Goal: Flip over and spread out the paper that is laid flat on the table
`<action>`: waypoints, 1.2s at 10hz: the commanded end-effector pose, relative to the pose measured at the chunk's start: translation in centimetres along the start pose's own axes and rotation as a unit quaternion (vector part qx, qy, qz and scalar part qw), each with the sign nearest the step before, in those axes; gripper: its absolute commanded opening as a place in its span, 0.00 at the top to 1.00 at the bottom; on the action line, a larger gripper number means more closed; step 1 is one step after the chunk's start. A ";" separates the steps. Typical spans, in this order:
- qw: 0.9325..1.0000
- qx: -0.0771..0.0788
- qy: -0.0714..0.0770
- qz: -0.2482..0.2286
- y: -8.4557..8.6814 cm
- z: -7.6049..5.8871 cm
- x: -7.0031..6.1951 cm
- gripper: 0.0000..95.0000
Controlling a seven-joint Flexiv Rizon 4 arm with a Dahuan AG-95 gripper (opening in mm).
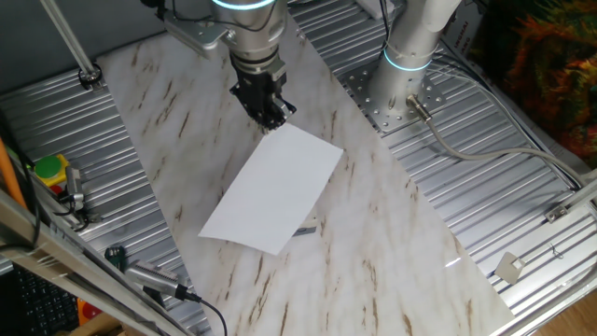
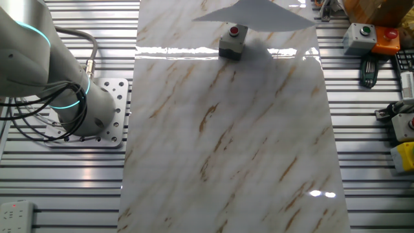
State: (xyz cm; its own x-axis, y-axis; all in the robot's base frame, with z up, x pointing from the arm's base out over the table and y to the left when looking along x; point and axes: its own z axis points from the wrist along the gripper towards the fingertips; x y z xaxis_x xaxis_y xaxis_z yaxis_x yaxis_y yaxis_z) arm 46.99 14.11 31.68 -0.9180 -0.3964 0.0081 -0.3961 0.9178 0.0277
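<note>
The paper (image 1: 275, 187) is a plain white sheet, held up off the table (image 1: 373, 233) and slanting down toward the near side. My gripper (image 1: 271, 114) is above its far corner and is shut on that corner. In the other fixed view the paper (image 2: 255, 14) hangs at the top edge above the table (image 2: 226, 142) and casts a shadow on it. The gripper is out of that view.
A small grey box with a red button (image 2: 233, 40) stands under the paper; in one fixed view only a dark sliver (image 1: 305, 230) of it shows. The arm's base (image 2: 71, 97) is bolted to ribbed metal panels (image 1: 485, 215). Another button box (image 2: 360, 35) and tools lie beside the table.
</note>
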 end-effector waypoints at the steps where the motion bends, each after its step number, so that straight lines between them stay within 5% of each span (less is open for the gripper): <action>1: 1.000 -0.003 0.002 -0.001 0.0 -0.2 -0.2 1.00; 12: 1.000 -0.010 0.013 0.000 -0.1 -1.1 -1.8 1.00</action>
State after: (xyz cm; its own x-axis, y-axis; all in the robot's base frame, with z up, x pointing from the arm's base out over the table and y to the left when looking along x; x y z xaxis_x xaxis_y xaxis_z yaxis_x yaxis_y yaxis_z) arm 48.69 14.70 32.72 -0.9169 -0.3976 0.0345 -0.3958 0.9171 0.0484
